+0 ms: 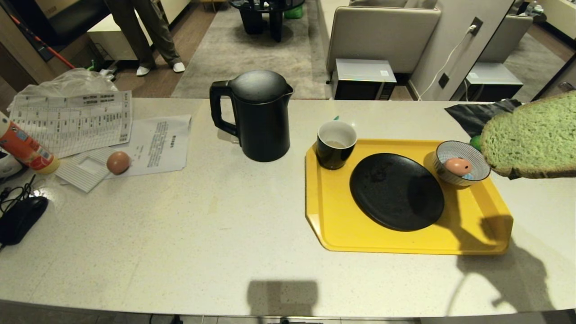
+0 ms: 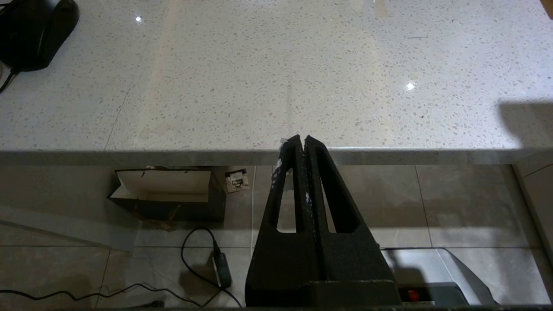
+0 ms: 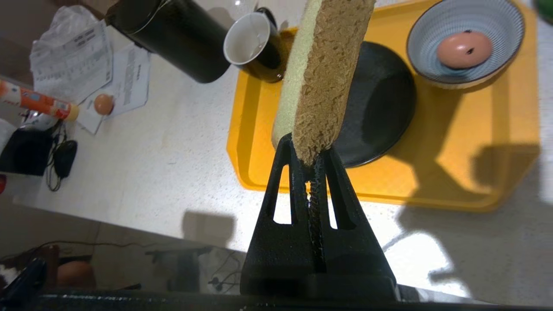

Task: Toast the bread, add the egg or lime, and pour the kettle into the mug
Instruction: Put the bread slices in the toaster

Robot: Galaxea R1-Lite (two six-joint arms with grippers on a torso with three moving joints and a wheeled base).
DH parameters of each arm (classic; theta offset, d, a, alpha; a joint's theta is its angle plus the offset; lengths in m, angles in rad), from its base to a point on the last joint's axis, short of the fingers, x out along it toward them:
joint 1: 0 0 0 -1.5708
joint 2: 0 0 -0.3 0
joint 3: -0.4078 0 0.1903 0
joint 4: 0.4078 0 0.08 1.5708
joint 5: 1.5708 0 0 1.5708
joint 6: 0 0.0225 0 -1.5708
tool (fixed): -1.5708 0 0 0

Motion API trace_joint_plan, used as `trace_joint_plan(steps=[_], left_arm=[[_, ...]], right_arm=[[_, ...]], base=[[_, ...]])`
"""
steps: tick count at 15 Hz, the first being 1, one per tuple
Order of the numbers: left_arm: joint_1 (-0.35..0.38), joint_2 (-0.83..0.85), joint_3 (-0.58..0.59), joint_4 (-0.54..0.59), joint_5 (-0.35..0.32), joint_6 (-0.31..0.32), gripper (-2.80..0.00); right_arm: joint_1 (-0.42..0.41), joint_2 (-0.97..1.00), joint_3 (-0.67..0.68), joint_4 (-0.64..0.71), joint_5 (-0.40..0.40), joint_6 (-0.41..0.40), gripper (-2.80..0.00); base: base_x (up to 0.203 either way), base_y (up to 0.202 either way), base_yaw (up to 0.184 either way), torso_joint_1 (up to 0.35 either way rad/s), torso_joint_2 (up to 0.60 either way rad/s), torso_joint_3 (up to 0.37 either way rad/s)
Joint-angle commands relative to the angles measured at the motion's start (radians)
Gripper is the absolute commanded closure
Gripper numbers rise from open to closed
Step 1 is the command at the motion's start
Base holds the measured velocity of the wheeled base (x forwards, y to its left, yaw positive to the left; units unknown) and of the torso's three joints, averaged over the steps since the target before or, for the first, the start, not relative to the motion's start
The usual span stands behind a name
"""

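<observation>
- Right end effector [image 3: 312, 162]: clenched on the bread's crust edge, raised above the near right part of the tray; only the bread it carries shows in the head view.
- Left end effector [image 2: 301, 140]: fingers pressed together, empty, parked at the near edge of the worktop [image 1: 225, 216], idle.
- Kettle [image 1: 258, 117]: upright on the worktop, just left of the tray, lid on, handle to the left, spout to the right; long axis vertical.
- Tray [image 1: 468, 234]: yellow, right half of the worktop; carries plate, bowl and mug.
- Bread [image 1: 533, 135]: one pale green slice, held in the air at the right edge of the head view, over the tray's far right corner and partly masking the bowl's side. Broad face towards the head camera; in the right wrist view it stands edge-on, crust uppermost, long axis running away from the fingers.
- Plate [image 1: 396, 191]: black, bare, mid-tray.
- Bowl [image 1: 461, 162]: striped, right of the plate, holding one egg [image 1: 457, 165].
- Mug [image 1: 336, 144]: upright at the tray's far left corner, nearest the kettle; contents uncertain.
- Lime [image 1: 475, 142]: a green sliver behind the bowl, mostly hidden by the bread.
- Second egg [image 1: 118, 162]: on papers, far left.
- Progress, as judged: bread in transit, not yet on the plate; no toaster in view; egg appears bowled; pouring seemingly outstanding.
</observation>
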Motion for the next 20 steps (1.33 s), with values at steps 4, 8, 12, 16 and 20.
trace_joint_plan(steps=[4, 8, 12, 16, 20], left_arm=[[0.000, -0.001, 0.001, 0.000, 0.000, 0.000, 0.00], [-0.001, -0.001, 0.001, 0.000, 0.000, 0.000, 0.00], [0.001, 0.000, 0.001, 0.000, 0.000, 0.000, 0.00], [0.001, -0.001, 0.001, 0.000, 0.000, 0.000, 0.00], [-0.001, -0.001, 0.000, 0.000, 0.000, 0.000, 0.00]], right_arm=[[0.000, 0.003, -0.022, 0.004, -0.016, -0.035, 0.00], [-0.001, -0.018, 0.015, 0.004, -0.016, -0.091, 0.00], [-0.011, -0.057, 0.058, 0.004, -0.019, -0.183, 0.00], [-0.014, -0.067, 0.013, 0.011, -0.115, -0.184, 0.00], [-0.014, -0.100, 0.032, 0.050, -0.144, -0.290, 0.00]], base=[[0.000, 0.000, 0.000, 0.000, 0.00, 0.000], [0.000, 0.000, 0.000, 0.000, 0.00, 0.000], [0.000, 0.000, 0.000, 0.000, 0.00, 0.000], [0.000, 0.000, 0.000, 0.000, 0.00, 0.000], [0.000, 0.000, 0.000, 0.000, 0.00, 0.000]])
